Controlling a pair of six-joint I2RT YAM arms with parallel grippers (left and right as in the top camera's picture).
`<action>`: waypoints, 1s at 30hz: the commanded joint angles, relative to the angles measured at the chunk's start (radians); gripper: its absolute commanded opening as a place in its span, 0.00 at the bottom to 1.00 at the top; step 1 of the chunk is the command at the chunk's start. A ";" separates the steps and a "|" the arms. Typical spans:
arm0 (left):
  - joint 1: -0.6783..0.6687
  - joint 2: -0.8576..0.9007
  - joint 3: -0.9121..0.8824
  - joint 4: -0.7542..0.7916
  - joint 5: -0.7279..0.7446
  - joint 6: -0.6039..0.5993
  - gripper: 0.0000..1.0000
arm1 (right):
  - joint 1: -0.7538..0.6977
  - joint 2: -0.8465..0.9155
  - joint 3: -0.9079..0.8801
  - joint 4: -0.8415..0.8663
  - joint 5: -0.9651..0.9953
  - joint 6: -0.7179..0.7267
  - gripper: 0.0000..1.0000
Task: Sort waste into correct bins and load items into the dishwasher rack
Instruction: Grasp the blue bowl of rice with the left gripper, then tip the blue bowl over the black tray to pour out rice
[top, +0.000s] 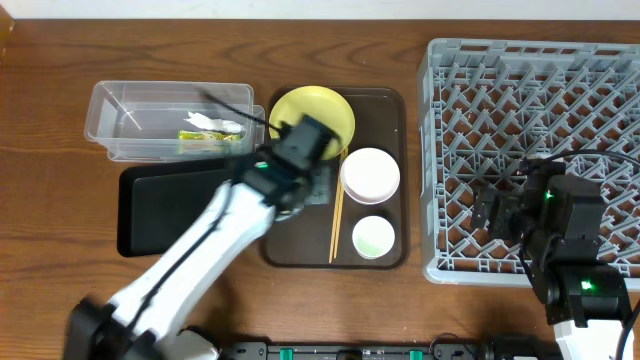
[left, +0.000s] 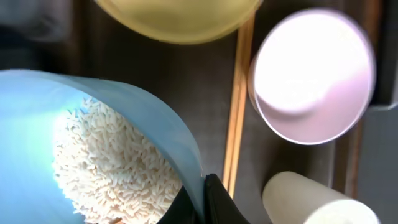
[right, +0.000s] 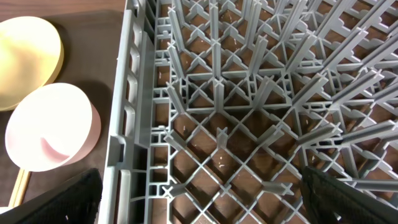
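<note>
My left gripper (top: 303, 160) (left: 202, 199) is shut on the rim of the light blue bowl (left: 124, 112), which holds a heap of white rice (left: 112, 162). It is over the brown tray; in the overhead view the arm hides the bowl. Beside it lie the yellow plate (top: 312, 110) (left: 180, 18), the wooden chopsticks (top: 337, 222) (left: 236, 106), the pinkish-white bowl (top: 370, 175) (left: 311, 74) and the pale green cup (top: 373, 237) (left: 305, 199). The clear tub (top: 130, 115) holds the yellow-green wrapper (top: 203, 139) and white paper scrap (top: 213, 122). My right gripper (top: 508, 215) (right: 199, 199) is open and empty over the grey rack (top: 540, 90) (right: 249, 93).
The black tray (top: 165, 205) lies in front of the clear tub. The dark brown serving tray (top: 385, 110) sits between the bins and the rack. The pinkish-white bowl (right: 50, 130) and the yellow plate (right: 28, 56) show left of the rack's wall in the right wrist view.
</note>
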 joint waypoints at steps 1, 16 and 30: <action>0.110 -0.055 -0.006 -0.017 0.128 0.097 0.06 | 0.014 0.000 0.019 -0.001 -0.005 0.014 0.99; 0.745 0.104 -0.081 -0.047 0.958 0.532 0.06 | 0.014 0.000 0.019 -0.003 -0.005 0.014 0.99; 0.993 0.354 -0.138 -0.050 1.501 0.648 0.06 | 0.014 0.000 0.019 -0.013 -0.005 0.014 0.99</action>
